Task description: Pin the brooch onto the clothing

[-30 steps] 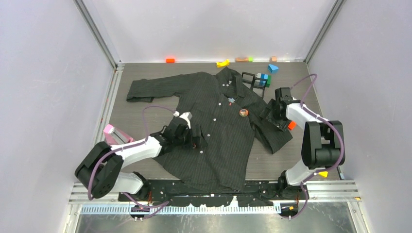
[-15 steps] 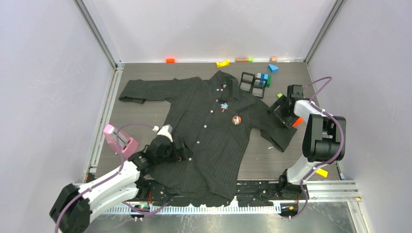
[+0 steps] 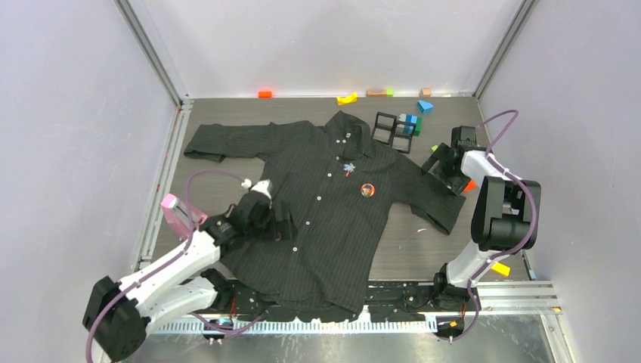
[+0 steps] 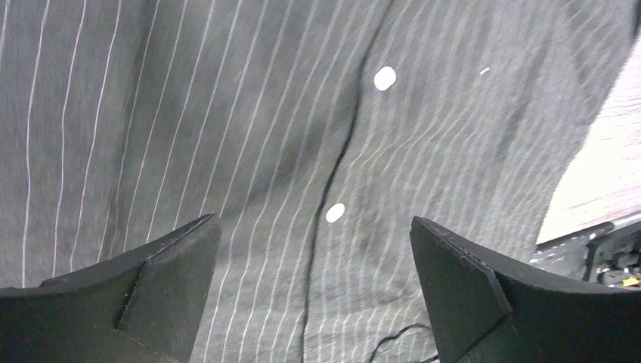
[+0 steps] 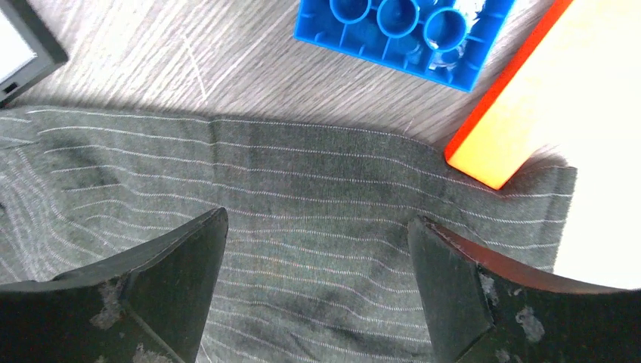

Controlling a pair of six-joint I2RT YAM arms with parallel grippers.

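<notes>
- A pink object (image 3: 178,215) is being shown at the left side of the table (image 3: 423,249), just beside the left arm.
- The left gripper (image 3: 274,224) is being held low over the lower front of the shirt (image 3: 325,219), on its left half, close to the button line. In the left wrist view its jaws are being kept wide apart with nothing between them, and striped cloth with two white buttons (image 4: 385,78) is being seen below.
- The shirt is being displayed lying flat and face up, collar toward the far edge, with one sleeve stretched out to the left.
- The brooch (image 3: 367,190), small and round, is being shown resting on the chest of the shirt, between the two grippers and well apart from both.
- The right gripper (image 3: 451,162) is being held over the end of the right-hand sleeve, jaws spread wide and gripping nothing.
- A blue brick (image 5: 404,30) and an orange block (image 5: 506,113) are being seen on the table just beyond the sleeve's edge.
</notes>
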